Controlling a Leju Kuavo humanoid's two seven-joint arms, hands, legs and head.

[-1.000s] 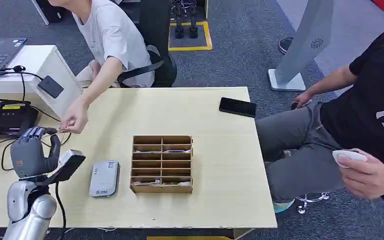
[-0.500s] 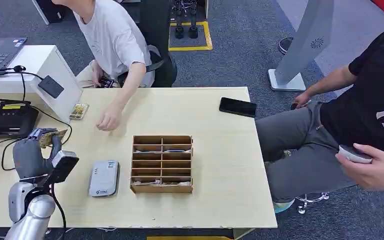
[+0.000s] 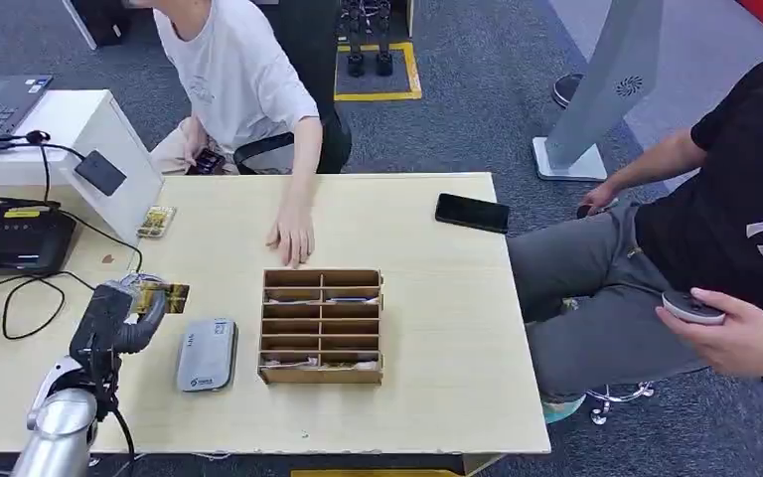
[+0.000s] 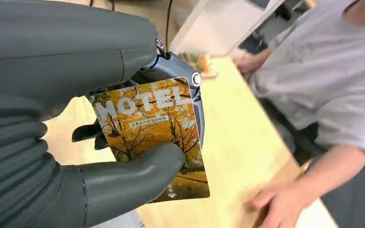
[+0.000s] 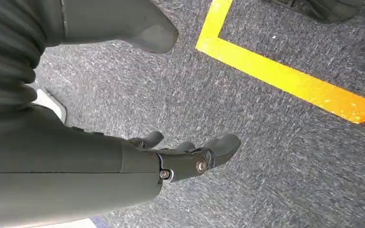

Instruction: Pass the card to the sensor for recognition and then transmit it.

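Note:
My left hand (image 3: 119,316) hovers over the table's left part and pinches a yellow hotel card (image 3: 166,295) between thumb and fingers. Close up, the card (image 4: 152,133) shows autumn trees and the word HOTEL, with the thumb across its lower half. The grey card sensor (image 3: 207,353) lies flat on the table just right of this hand. My right hand (image 5: 190,156) hangs above grey carpet with its fingers apart and nothing in them.
A wooden sorting box (image 3: 322,325) with several slots stands right of the sensor. A seated person's hand (image 3: 291,237) rests on the table behind the box. A second card (image 3: 157,221), a black phone (image 3: 472,213), a black device (image 3: 18,240) and cables lie around.
The person put the card into my left hand and drew their hand away toward the box. My left hand turned and moved right with the card, toward the sensor.

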